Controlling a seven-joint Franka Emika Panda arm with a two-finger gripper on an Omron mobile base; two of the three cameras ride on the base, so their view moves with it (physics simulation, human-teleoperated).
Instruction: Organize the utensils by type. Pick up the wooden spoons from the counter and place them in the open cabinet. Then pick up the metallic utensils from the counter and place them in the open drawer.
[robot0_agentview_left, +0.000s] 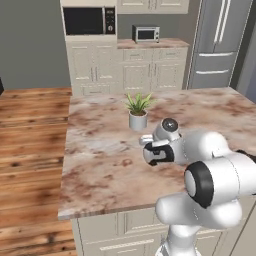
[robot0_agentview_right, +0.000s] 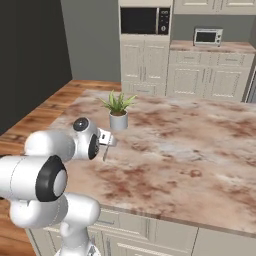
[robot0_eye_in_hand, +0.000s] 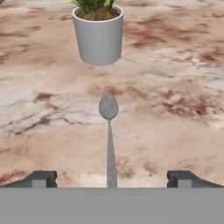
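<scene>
Grey metal spoon lying on the marbled counter under the wide-spread claw.

The spoon (robot0_eye_in_hand: 109, 131) is lying midway between the claw's (robot0_eye_in_hand: 111, 178) parted tips, its thin handle running back toward them and its smooth oval bowl pointing away, toward a grey cylindrical plant pot (robot0_eye_in_hand: 98, 38) beyond; the counter (robot0_eye_in_hand: 175, 87) is reddish-cream veined stone, probably polished.

Both base cams look forward over the counter (robot0_agentview_left: 100, 150) from behind, sharing the potted plant (robot0_agentview_right: 118, 111); hand cam sits low, close up.

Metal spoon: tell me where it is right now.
In the hand view the metal spoon lies flat on the marbled counter, centred between the open fingers, its bowl pointing toward the grey plant pot just beyond it.
</scene>
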